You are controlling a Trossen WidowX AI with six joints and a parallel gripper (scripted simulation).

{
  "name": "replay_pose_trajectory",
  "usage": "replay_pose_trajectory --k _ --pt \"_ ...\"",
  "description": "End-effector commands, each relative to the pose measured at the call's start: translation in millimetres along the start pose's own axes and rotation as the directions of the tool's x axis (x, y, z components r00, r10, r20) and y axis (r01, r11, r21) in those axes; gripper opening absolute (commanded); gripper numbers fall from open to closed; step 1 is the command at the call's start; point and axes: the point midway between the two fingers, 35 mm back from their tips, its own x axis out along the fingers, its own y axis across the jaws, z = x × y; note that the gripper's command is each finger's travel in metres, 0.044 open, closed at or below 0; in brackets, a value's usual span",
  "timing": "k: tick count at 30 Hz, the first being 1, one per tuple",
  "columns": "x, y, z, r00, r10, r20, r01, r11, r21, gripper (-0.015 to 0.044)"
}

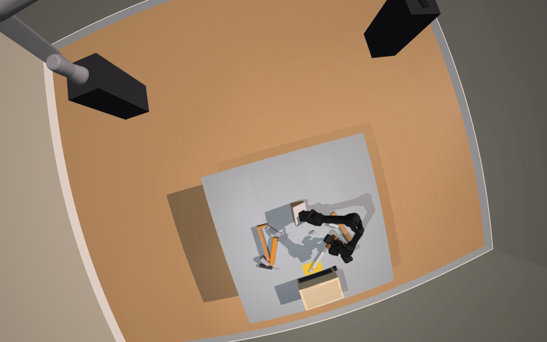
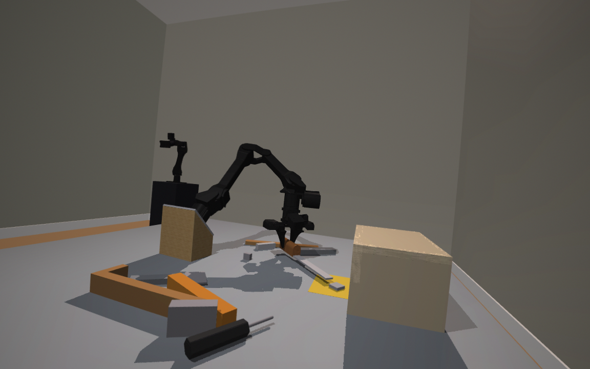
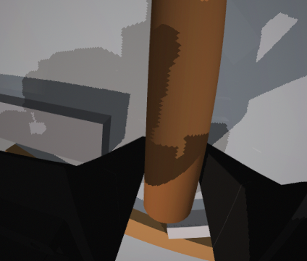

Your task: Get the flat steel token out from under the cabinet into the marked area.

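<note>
My gripper (image 2: 288, 242) (image 3: 173, 146) is shut on the orange-brown handle (image 2: 294, 249) (image 3: 182, 90) of a long tool. The tool's thin grey blade (image 2: 315, 267) (image 1: 318, 257) slopes toward the cabinet (image 1: 321, 293) (image 2: 398, 284), with its far end over the yellow marked area (image 1: 318, 268) (image 2: 317, 286). A dark shadow runs beside the blade, which looks slightly raised. The flat grey token (image 2: 336, 286) (image 1: 310, 270) lies on the yellow, in front of the cabinet, just beyond the blade's end. A small gap seems to part them in the exterior view. The cabinet hides part of the yellow there.
An orange angled bar (image 2: 127, 293), a grey block (image 2: 191, 321) and a black-handled screwdriver (image 2: 216, 339) (image 1: 265, 266) lie on the far side from the arm. A wooden wedge block (image 2: 175, 233) stands near the arm's base. A small grey cube (image 2: 247, 255) and a grey bar (image 2: 317, 251) lie near the gripper.
</note>
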Motion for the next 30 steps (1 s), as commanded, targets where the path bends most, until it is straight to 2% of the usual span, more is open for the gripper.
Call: replay_pose_trajectory --k 1,30 --pt "-4 7 -1 1.000 0.007 0.022 -0.007 1.000 0.008 0.0000" --pt "-5 38 -33 1.000 0.010 0.021 -0.011 0.999 0.030 0.0000"
